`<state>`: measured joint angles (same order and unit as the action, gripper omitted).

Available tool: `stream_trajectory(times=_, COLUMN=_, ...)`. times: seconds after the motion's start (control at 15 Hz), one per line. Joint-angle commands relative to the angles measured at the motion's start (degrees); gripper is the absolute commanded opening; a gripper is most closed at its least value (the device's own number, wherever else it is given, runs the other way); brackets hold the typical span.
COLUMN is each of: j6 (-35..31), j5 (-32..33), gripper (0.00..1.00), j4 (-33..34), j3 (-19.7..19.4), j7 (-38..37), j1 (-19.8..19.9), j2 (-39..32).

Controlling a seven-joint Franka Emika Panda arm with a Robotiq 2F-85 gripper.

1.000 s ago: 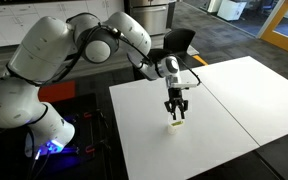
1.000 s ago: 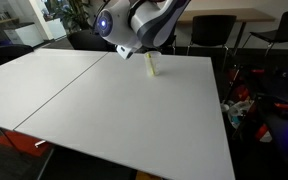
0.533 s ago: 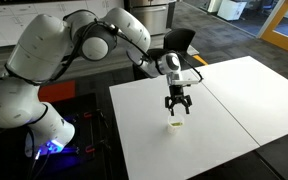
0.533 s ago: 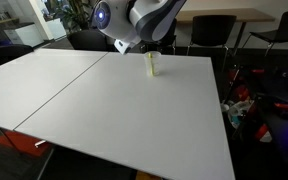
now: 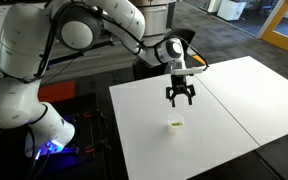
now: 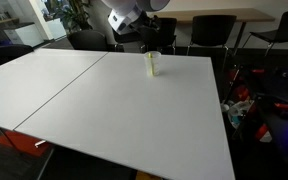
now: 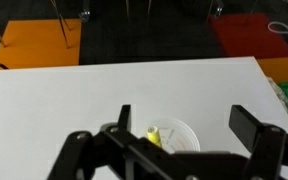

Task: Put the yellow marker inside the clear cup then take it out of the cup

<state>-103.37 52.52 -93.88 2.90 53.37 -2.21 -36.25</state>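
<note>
The clear cup [image 5: 176,124] stands upright on the white table [image 5: 224,110], and the yellow marker [image 6: 151,63] stands inside it, leaning on the rim. In the wrist view I look down into the cup [image 7: 177,138] and see the marker's top end [image 7: 154,135] at its left side. My gripper [image 5: 180,100] hangs a short way above the cup, open and empty. Its two dark fingers [image 7: 255,130] are spread wide to either side of the cup in the wrist view, and the gripper [image 7: 189,125] touches nothing.
A seam [image 5: 229,108] runs across the table to the right of the cup. Black chairs [image 6: 212,30] stand behind the table's far edge. Cables and small objects [image 6: 242,105] lie on the floor past the table's side edge.
The gripper has opened, let go of the marker inside the cup, and lifted straight up away from it. The cup and marker stayed in place.
</note>
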Motion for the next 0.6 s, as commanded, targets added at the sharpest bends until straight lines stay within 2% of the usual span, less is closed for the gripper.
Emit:
stream_trajectory(times=0.0, j6=-6.80, j5=-6.77, gripper=1.00, j4=-6.12, j3=2.32, j7=-1.04, j1=3.42, j2=6.98)
stream_trajectory(times=0.27, j6=-14.11, j5=-15.96, gripper=1.00, j4=-10.02, j3=2.12, j7=-1.89, j1=4.85, j2=12.06)
stream_trajectory(times=0.53, j6=-15.38, j5=-26.05, gripper=1.00, j4=-12.48, j3=0.94, j7=-5.33, j1=4.64, j2=16.48)
